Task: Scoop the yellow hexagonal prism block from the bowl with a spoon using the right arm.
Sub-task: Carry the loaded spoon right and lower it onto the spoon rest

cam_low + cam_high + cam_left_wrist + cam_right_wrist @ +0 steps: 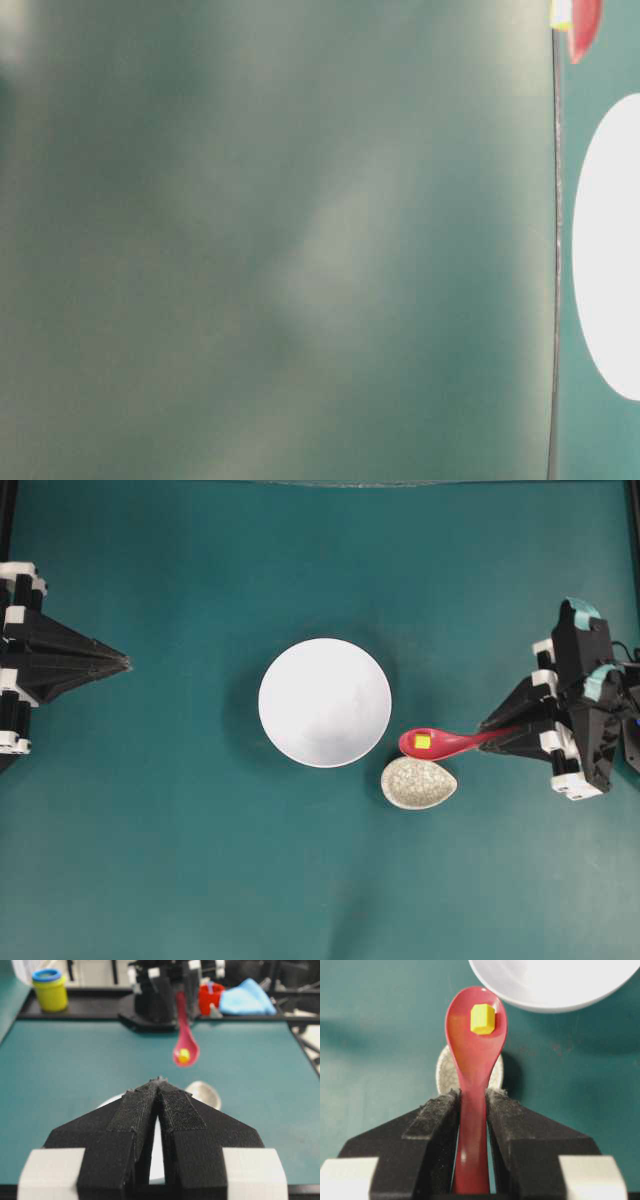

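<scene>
Overhead view: right gripper (492, 736) clamps the red spoon (440, 743) by its handle, level so the yellow block (422, 742) rides in its scoop, apparently above the speckled spoon rest (418, 783), beside the empty-looking white bowl (325, 702). Left gripper (120, 663) is shut.

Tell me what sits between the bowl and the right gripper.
In the overhead view, the spoon carrying the yellow block spans the gap between the bowl and right gripper, with the speckled spoon rest just below it.

Glossy plastic spoon (472, 1060), crackle-glazed spoon rest (418, 783)
</scene>
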`<state>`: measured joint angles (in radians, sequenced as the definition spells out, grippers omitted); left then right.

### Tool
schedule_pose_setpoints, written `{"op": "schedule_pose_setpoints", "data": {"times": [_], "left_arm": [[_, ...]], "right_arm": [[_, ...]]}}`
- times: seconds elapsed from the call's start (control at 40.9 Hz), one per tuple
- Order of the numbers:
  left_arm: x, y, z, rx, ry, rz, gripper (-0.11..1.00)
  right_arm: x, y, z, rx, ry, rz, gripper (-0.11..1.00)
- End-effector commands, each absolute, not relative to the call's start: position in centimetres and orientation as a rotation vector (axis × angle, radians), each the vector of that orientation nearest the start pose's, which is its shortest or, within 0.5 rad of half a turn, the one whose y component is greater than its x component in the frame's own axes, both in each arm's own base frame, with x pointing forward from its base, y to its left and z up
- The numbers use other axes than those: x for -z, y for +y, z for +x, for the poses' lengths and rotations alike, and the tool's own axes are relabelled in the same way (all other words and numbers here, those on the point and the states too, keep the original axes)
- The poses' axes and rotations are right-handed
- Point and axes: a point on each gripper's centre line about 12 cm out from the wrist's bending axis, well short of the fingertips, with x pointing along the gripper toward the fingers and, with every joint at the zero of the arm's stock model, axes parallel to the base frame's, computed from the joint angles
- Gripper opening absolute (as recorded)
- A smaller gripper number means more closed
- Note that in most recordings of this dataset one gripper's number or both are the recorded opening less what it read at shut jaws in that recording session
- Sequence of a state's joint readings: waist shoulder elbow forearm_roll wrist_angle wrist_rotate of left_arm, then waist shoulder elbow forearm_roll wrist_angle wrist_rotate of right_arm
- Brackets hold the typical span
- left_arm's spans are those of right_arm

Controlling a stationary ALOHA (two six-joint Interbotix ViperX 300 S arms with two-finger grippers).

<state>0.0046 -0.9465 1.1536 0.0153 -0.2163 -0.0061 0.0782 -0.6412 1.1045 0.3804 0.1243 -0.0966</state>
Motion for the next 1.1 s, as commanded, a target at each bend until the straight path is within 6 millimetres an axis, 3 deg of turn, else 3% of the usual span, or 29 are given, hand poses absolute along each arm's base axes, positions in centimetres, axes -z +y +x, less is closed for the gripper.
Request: {"op": "schedule_pose_setpoints", "data": {"times": [0.0,0.562,1.076], "left_arm": [[-30.3,0.1,20.5,-0.003,-0.046,0.007,0.01],[-30.4,0.1,20.6,-0.001,-0.046,-0.002,0.01],[-30.6,0.1,20.7,-0.001,-0.058,-0.002,0.01]], "right_arm": [[-20.4,2.8,23.5,-0.045,0.553,0.267,0.25],[-14.9,4.1,23.8,-0.022,0.633,0.262,0.25],[-13.6,5.4,23.9,-0.025,0.664,0.288,0.25]]}}
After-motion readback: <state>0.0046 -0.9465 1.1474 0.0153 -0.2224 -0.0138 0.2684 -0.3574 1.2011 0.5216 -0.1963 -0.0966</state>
